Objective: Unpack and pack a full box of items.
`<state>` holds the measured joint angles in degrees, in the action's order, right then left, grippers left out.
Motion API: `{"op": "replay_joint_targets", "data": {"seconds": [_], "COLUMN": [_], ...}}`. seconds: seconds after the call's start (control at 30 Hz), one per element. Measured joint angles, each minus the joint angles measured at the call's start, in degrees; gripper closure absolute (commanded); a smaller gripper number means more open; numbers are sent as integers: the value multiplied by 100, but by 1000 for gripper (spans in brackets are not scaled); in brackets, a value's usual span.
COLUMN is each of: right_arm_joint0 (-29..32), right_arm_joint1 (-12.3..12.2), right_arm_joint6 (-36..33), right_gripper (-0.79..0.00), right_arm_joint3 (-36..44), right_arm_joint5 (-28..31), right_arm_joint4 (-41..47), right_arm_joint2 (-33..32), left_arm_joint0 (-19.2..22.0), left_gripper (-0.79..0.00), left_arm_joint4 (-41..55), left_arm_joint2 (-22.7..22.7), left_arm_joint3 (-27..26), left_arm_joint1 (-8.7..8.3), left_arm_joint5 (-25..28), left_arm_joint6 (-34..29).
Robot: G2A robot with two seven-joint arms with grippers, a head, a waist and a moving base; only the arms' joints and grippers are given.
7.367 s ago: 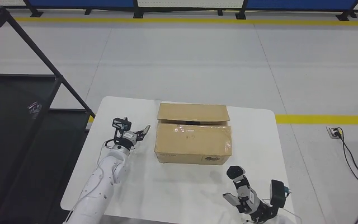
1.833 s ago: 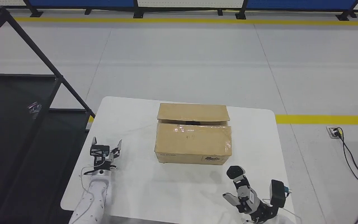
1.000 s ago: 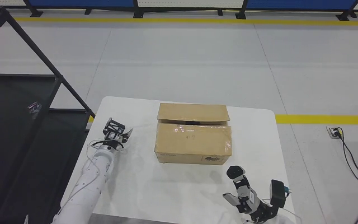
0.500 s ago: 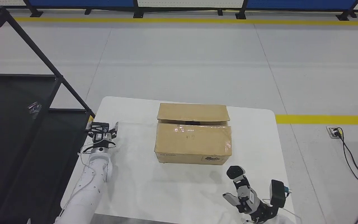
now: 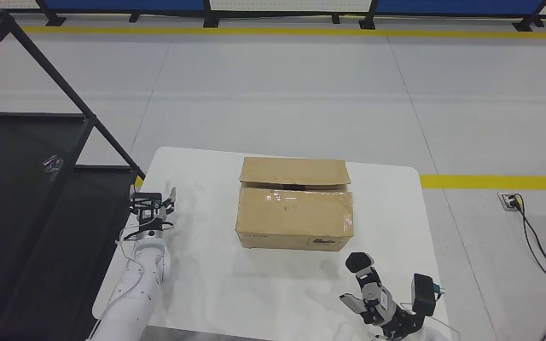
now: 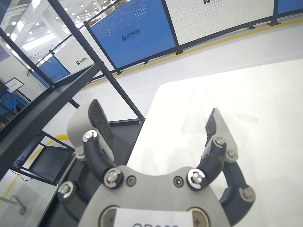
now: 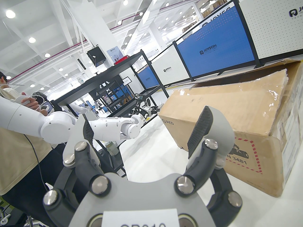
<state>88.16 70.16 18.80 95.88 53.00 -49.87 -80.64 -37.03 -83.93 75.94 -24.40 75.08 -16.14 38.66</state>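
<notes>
Box point(image 5: 294, 209) on the table point(image 5: 213, 281), flaps almost shut (contents hidden), left gripper point(image 6: 153, 109) and right gripper point(image 7: 146, 121) both wide, empty.

The box point(image 5: 294, 205) is seen in plain brown cardboard, with a label point(image 7: 246, 159) bordered in red dashes on one side. The table point(image 5: 281, 290) is white. The left hand point(image 6: 153, 114) and right hand point(image 7: 146, 119) are finished in silver-grey metal with black ribbed pads point(image 7: 200, 131). The pale grey floor point(image 5: 281, 94) is crossed by yellow lines.
</notes>
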Motion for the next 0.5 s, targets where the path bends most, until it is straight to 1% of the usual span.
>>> {"op": "replay_joint_targets", "data": {"seconds": [0.2, 0.33, 0.5], "right_arm_joint0": [0, 5, -5], "right_arm_joint1": [0, 2, 2], "right_arm_joint6": [0, -45, -184], "right_gripper": [-785, -785, -785], "right_arm_joint3": [0, 29, 92], "right_arm_joint5": [0, -67, -169], "right_arm_joint4": [0, 28, 134], "right_arm_joint2": [0, 19, 61], "left_arm_joint0": [-101, -212, -386], "left_gripper": [-785, -785, -785], "left_arm_joint4": [65, 114, 39], "left_arm_joint2": [40, 124, 218], "left_arm_joint3": [-437, -899, -1396], "left_arm_joint1": [-3, -27, -79], "left_arm_joint5": [-61, -101, -82], "left_arm_joint6": [186, 338, 258]}}
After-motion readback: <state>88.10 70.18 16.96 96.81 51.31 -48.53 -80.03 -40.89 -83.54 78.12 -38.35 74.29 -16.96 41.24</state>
